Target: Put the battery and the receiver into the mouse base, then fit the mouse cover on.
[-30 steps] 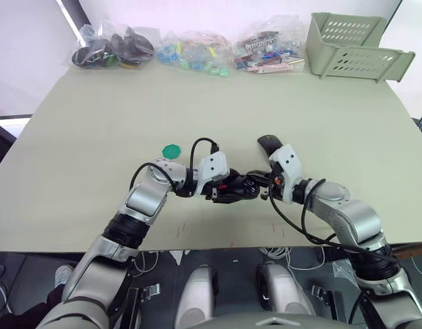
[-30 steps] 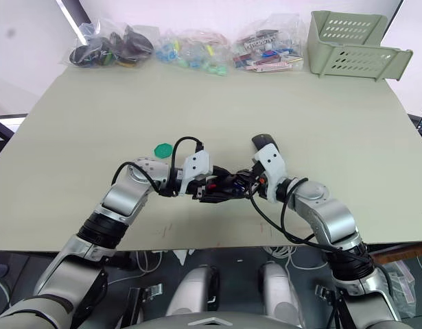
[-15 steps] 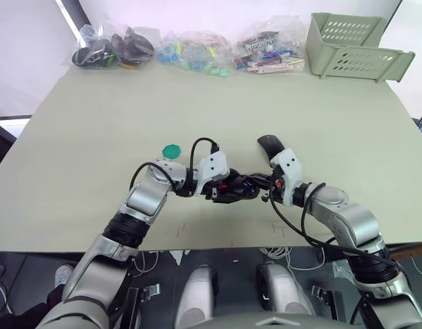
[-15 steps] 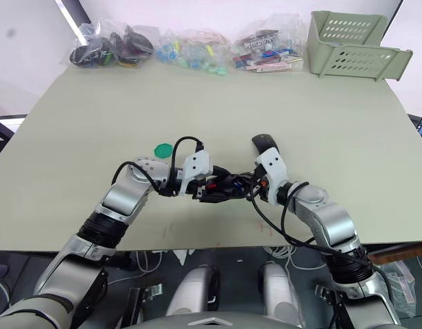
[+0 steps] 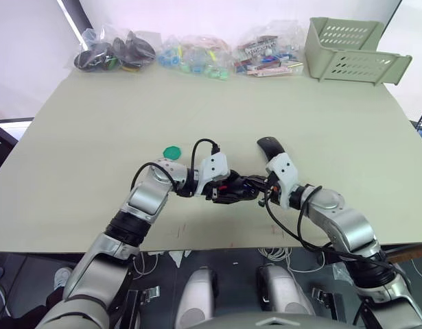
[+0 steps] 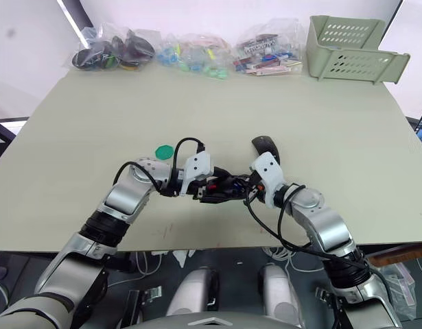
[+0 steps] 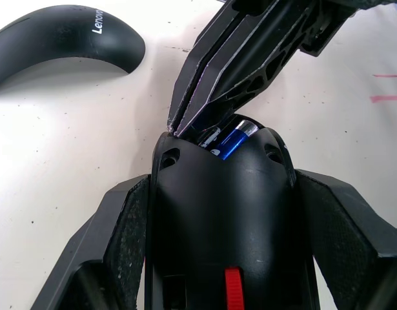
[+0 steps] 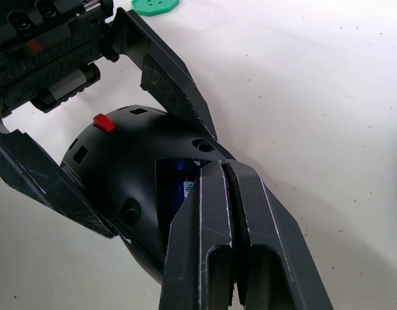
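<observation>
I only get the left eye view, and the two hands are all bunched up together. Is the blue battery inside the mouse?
Observer: Yes. The left wrist view shows the small blue cylinder battery lying in the slot of the black oval mouse base with red parts.
Operator: Is the right hand pinching it?
Observer: No. The right hand has its two fingers shut flat together, with the tips at the slot's edge beside the battery.
Operator: So who holds the mouse?
Observer: The left hand grips the mouse base, one black finger pressed on each side.
</observation>
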Robot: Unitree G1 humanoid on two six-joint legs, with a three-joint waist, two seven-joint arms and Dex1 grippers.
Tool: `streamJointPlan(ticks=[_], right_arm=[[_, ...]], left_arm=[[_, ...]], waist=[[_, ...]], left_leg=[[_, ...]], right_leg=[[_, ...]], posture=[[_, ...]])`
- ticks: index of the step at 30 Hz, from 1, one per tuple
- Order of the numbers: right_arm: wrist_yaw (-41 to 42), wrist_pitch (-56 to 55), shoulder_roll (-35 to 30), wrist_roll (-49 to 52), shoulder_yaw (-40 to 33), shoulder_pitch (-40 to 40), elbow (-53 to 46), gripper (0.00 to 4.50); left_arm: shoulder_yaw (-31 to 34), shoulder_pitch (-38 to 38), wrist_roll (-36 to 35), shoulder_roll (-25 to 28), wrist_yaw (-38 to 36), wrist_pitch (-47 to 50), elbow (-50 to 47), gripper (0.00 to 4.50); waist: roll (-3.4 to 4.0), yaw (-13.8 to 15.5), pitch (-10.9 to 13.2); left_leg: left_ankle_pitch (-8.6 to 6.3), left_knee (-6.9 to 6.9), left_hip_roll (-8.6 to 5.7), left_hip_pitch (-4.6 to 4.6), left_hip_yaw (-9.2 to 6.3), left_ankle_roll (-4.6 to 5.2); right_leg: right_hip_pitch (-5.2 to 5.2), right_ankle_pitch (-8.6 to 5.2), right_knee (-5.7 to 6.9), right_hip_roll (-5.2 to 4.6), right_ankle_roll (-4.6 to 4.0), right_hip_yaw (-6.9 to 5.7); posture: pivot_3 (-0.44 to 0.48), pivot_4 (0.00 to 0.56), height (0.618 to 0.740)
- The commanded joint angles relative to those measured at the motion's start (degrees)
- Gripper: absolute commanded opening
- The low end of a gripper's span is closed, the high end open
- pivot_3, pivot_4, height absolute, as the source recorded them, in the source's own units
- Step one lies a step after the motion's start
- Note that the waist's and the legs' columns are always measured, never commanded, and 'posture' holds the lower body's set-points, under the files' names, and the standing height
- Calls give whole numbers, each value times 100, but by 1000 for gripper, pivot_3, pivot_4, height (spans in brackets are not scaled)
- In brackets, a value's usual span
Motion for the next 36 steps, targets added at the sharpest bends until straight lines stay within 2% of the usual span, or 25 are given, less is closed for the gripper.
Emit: streamJointPlan(ticks=[1, 8, 12, 15, 17, 18, 20, 21, 22, 23, 25, 27, 28, 29, 36], right_arm=[[21, 78, -46, -182, 284, 270, 339, 68], [51, -183, -99, -378, 282, 363, 698, 68], [197, -618, 229, 403, -522, 241, -53, 68], [682, -883, -188, 683, -870, 307, -557, 68], [1152, -453, -655, 1200, -1193, 370, -834, 68], [1304, -304, -918, 1323, -1319, 399, -902, 443], [1754, -222, -1544, 1599, -1856, 630, -1042, 745], [1905, -205, -1774, 1710, -2019, 718, -1085, 1181], [2105, -246, -2008, 1797, -2173, 838, -1116, 1353], [2233, -259, -2191, 1879, -2303, 932, -1124, 1980], [2543, -289, -2559, 2066, -2615, 1175, -1134, 2634], [2825, -366, -2846, 2158, -2846, 1418, -1173, 3655], [2900, -397, -2924, 2179, -2906, 1490, -1189, 3786], [3009, -425, -3029, 2227, -3076, 1632, -1211, 4293], [3217, -526, -3214, 2445, -3767, 2283, -1381, 4293]], left_arm=[[7, 18, 207, 47, 118, 22, 100, 2974], [-18, -6, 220, 15, 138, -5, 159, 2974], [-45, -13, 248, -7, 112, -35, 193, 2974], [-72, -50, 277, -44, 101, -84, 270, 2974], [-83, -76, 289, -82, 102, -108, 311, 2974], [-89, -87, 295, -102, 105, -121, 333, 2974], [-99, -96, 301, -128, 104, -146, 362, 2974], [-99, -96, 309, -136, 99, -158, 374, 2974], [-99, -96, 318, -142, 95, -173, 389, 2974], [-95, -96, 321, -144, 90, -183, 402, 2974], [-92, -99, 327, -146, 83, -206, 424, 2974], [-89, -100, 327, -150, 78, -212, 433, 2974], [-88, -99, 327, -150, 75, -215, 434, 2974], [-84, -102, 324, -150, 72, -220, 439, 2974], [-59, -163, 317, -181, 54, -299, 574, 2974]], waist=[[-1, 1, -7], [-8, 0, -57], [-6, 9, -62], [2, 21, -56], [2, 42, -56], [1, 44, -57], [7, 75, -53], [11, 95, -50], [8, 130, -49], [9, 138, -49], [8, 134, -49], [9, 139, -49], [9, 141, -49], [9, 142, -49], [11, 160, -47]], left_leg=[[0, 0, 0, 0, 0, 0], [-1, -7, 1, 16, -2, 0], [-1, -10, 1, 23, -4, 0], [-1, -7, 0, 11, -3, 0], [-1, -4, -1, 4, -5, 0], [-1, -4, -2, 3, -5, 0], [-1, -4, -2, 5, -7, 0], [-1, -2, -4, 0, -8, 0], [-1, -2, -8, -1, -9, 0], [-1, -1, -10, -2, -6, 0], [-1, -1, -9, 3, 0, 1], [-1, -1, -8, 4, -1, 1], [-1, -1, -6, 4, -1, 1], [-1, -1, -6, 4, -1, 1], [-1, 1, -8, 1, -3, 1]], right_leg=[[0, 0, 0, 0, 0, 0], [21, -2, -11, 0, -1, -3], [31, -18, -14, 0, 2, -4], [23, -12, -14, -2, 4, -4], [21, -5, -18, -4, 7, -7], [21, -5, -20, -5, 7, -8], [22, -6, -20, -5, 6, -10], [22, -14, -21, -7, -7, -12], [22, -14, -21, -12, -7, -12], [23, -16, -27, -14, -10, -11], [24, -20, -29, -13, -3, -4], [24, -24, -28, -12, -1, -5], [24, -26, -28, -11, 0, -6], [24, -26, -28, -11, 0, -5], [26, -27, -34, -13, 2, -7]], posture=[[0, 150, 740], [0, 150, 740], [0, 150, 740], [0, 150, 740], [0, 150, 740], [0, 150, 740], [0, 150, 740], [0, 150, 740], [0, 150, 740], [0, 150, 740], [0, 150, 740], [0, 150, 740], [0, 150, 740], [0, 150, 740], [0, 150, 740]])
